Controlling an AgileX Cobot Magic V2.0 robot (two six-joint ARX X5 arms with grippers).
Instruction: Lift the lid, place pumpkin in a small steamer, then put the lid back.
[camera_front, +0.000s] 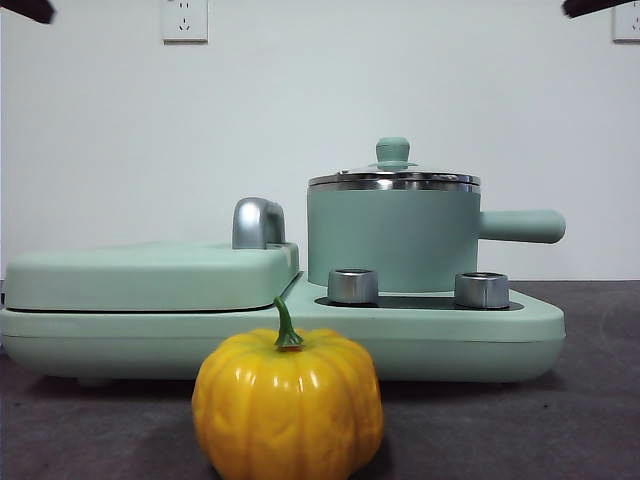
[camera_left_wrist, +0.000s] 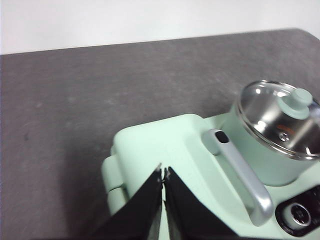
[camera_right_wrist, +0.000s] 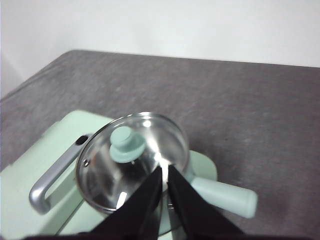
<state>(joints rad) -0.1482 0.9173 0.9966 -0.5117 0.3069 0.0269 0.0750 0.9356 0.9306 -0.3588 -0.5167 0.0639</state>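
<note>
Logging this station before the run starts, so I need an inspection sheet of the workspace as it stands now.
Surface: dark grey table, nothing spilled.
Job's things: lid sits on the small steamer; pumpkin stands on the table in front of the cooker base.
Clutter: nothing seen.
Grippers: left gripper above the griddle cover, jaws shut, empty; right gripper above the lid, jaws shut, empty.
Cables: nothing seen.
Surroundings: white wall, wall socket.
</note>
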